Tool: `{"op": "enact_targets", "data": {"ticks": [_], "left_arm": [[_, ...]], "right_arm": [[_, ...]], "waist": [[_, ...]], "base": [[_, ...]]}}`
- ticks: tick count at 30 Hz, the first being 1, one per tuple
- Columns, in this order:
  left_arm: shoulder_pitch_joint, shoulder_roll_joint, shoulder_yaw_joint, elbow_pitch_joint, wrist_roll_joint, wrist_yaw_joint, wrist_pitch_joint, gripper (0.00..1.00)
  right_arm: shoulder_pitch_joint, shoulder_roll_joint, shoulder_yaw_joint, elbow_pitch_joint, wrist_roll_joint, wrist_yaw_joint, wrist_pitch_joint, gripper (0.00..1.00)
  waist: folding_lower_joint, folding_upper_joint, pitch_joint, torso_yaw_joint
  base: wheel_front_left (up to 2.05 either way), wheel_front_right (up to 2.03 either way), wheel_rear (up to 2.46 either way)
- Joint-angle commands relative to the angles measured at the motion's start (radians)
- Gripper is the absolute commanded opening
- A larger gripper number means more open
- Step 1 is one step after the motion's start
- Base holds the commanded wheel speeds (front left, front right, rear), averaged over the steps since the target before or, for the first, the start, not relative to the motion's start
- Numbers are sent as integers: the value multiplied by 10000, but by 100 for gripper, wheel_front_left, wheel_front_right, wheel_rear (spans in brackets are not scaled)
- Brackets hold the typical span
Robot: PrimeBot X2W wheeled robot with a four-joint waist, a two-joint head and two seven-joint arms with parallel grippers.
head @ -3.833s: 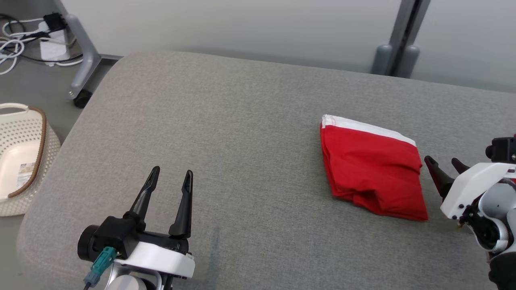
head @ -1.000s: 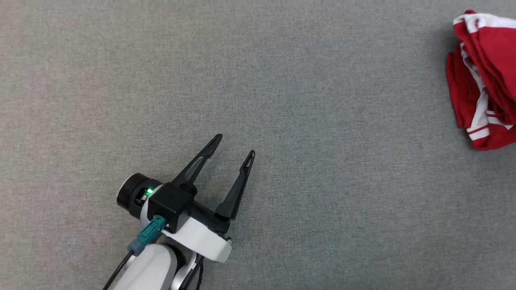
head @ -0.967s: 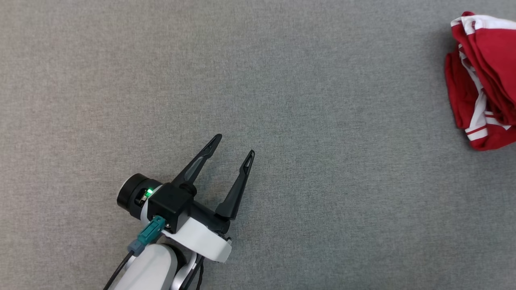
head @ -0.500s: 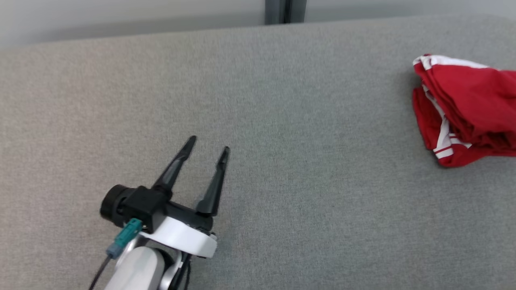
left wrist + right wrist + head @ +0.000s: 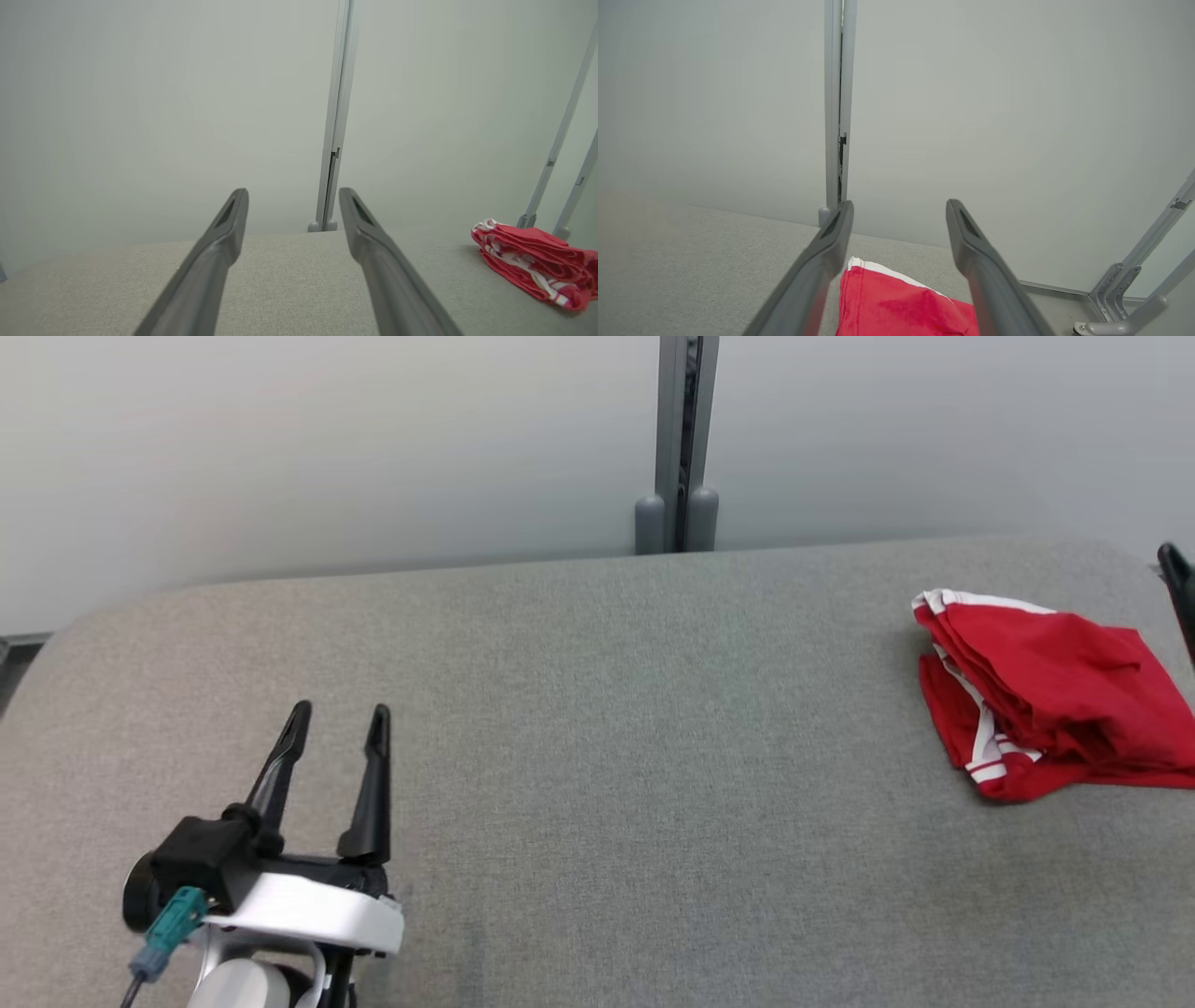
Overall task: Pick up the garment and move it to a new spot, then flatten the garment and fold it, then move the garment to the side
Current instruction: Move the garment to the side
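The garment [image 5: 1046, 691] is red with white trim and lies folded in a bundle at the right end of the grey padded table [image 5: 597, 756]. It also appears at the far right of the left wrist view as the garment [image 5: 537, 261], and just below and ahead of the fingers in the right wrist view as the garment [image 5: 901, 308]. My left gripper [image 5: 338, 719] is open and empty over the table's left front, far from the cloth. My right gripper [image 5: 896, 210] is open above the garment's near side, touching nothing; one fingertip [image 5: 1172, 565] shows at the head view's right edge.
A pale wall runs behind the table, with a grey upright post [image 5: 680, 443] at its middle. Slanted grey frame legs [image 5: 1120, 294] stand beyond the table's right end. The table's rounded left corner [image 5: 65, 635] is near my left arm.
The head camera has tilted up, so more of the wall has come into view. The garment lies as before. Both grippers stay open.
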Motion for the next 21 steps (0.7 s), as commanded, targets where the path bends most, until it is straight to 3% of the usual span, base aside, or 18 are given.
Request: {"op": "enact_targets", "data": {"ticks": [1,10,14,21], "left_arm": [[251,47,205,-64,-182,150,104,100],[1130,55,581,-260,-676,458,288,100],[1517,-23,560,-33,-837,390,201,100],[1615,-103,245,524,-610,141,-85,100]], "right_arm": [[762,229,-545,-505,-325,1,-175,100],[4539,2550,-3370,-3758,-1871,1,-502,100],[5687,3452,-3746,-4692,-2375,1,-610,100],[6732,4325,-3651,-5004,-2607,1,-1023,100]], "waist": [[0,-1,-310,113],[0,-1,-479,190],[0,-1,-507,190],[0,-1,-491,305]], "base": [[0,0,0],[0,0,0],[0,0,0],[0,0,0]]}}
